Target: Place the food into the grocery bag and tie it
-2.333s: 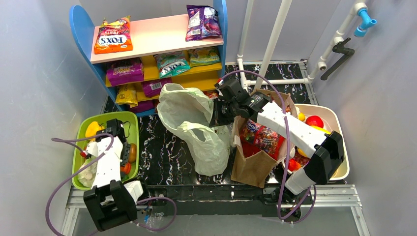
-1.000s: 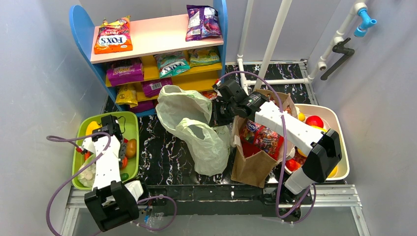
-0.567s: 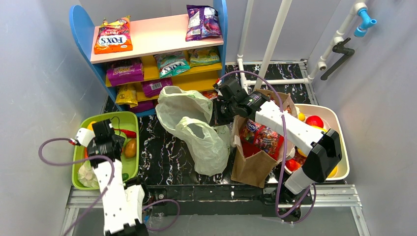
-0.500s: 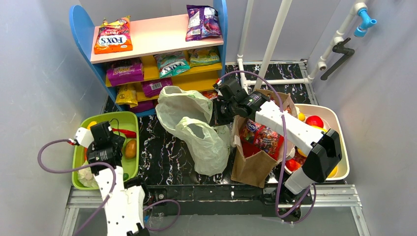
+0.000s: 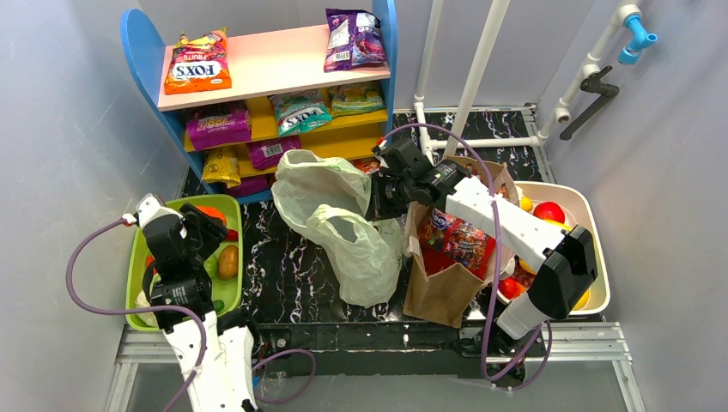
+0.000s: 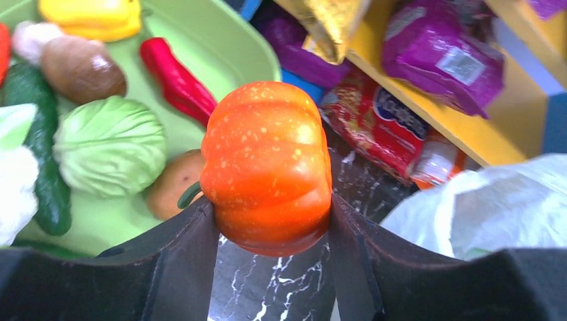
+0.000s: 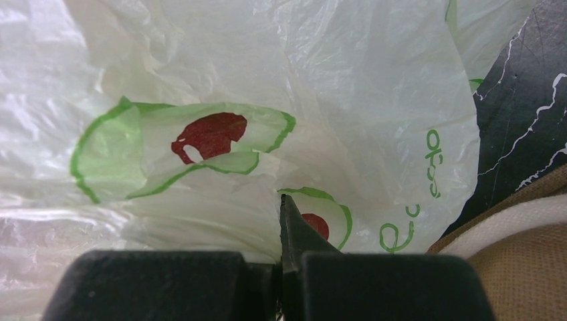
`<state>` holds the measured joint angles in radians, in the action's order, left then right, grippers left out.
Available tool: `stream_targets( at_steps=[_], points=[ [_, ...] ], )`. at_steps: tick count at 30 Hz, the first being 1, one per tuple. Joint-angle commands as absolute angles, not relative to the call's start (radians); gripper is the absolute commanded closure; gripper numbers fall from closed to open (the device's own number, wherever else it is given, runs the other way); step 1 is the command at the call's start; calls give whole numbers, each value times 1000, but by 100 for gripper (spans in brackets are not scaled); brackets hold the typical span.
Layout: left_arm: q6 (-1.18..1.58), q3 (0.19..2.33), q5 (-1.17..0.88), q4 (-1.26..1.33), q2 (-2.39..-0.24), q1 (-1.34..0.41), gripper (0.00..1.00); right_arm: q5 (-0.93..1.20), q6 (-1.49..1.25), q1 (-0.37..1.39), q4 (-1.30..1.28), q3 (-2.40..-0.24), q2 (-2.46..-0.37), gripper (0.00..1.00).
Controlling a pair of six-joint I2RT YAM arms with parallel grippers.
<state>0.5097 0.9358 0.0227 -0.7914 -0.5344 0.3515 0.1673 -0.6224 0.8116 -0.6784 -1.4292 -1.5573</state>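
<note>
Between the jaws of the left tool (image 6: 271,207), an orange-red pumpkin (image 6: 266,154).

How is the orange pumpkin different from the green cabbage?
The pumpkin is orange, smooth and ribbed; the cabbage is pale green and leafy. The pumpkin is gripped in the left pincer; the cabbage lies in the green tray. Both are round vegetables.

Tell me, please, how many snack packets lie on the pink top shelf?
2: an orange Fox's packet at the left end and a purple packet at the right end; none appears hidden.
</note>
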Motion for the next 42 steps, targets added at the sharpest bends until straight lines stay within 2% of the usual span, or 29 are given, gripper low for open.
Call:
stream_targets(
  at_steps=[1,14,22,33,42],
  points=[
    [461,984,-158,-742,-537,356,100,167,-611,807,-648,-1416,-1508,99],
    [534,1013,-605,-531,-573,357,100,172,-595,799,-632,-1373,-1477,99],
    [615,1089,-793,-420,-649,324,100,172,-590,793,-630,-1354,-1467,99],
    [499,1211,-965,-359,-792,109,100,168,-586,787,-632,-1359,-1460,99],
    [374,1245,-964,-362,-891,-100,100,148,-581,770,-643,-1362,-1460,99]
  ],
)
